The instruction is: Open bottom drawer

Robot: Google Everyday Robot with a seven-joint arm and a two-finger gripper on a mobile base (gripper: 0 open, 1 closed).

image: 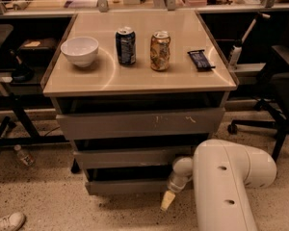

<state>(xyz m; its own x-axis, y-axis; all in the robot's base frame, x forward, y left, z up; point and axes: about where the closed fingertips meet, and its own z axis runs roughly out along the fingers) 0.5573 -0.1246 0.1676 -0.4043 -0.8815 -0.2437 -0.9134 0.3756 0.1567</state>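
The bottom drawer (127, 186) is the lowest and narrowest of three plain grey fronts under the tan cabinet top; it sits close to the floor, with a dark gap above it. My white arm (226, 182) comes in from the lower right. My gripper (167, 200) reaches down at the right end of the bottom drawer front, its pale tip just below and in front of the panel's right corner. The middle drawer (127, 157) and the widest top drawer (139, 123) with white scratch marks are above.
On the cabinet top (183, 78) stand a white bowl (80, 50), a blue can (125, 45), a gold can (160, 50) and a dark snack bar (201, 59). An office chair (279, 81) is at the right, a plastic bottle (23, 155) and a shoe (7, 222) on the floor at the left.
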